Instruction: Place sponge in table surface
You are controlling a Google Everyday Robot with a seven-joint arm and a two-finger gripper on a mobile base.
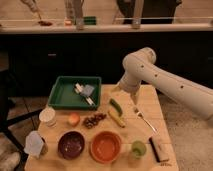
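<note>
The sponge (88,90), a small bluish-grey pad, lies in the green tray (62,97) at the back left, beside a white stick-like utensil (84,96). The tray rests on the tan wooden table surface (150,105). My white arm reaches in from the right. Its gripper (131,95) hangs over the table's back middle, right of the tray and apart from the sponge. It looks open and holds nothing.
A green vegetable (116,106), a banana (117,119) and a fork (144,119) lie below the gripper. Along the front are a dark bowl (71,145), an orange bowl (106,146), a green cup (138,148) and a dark block (158,148).
</note>
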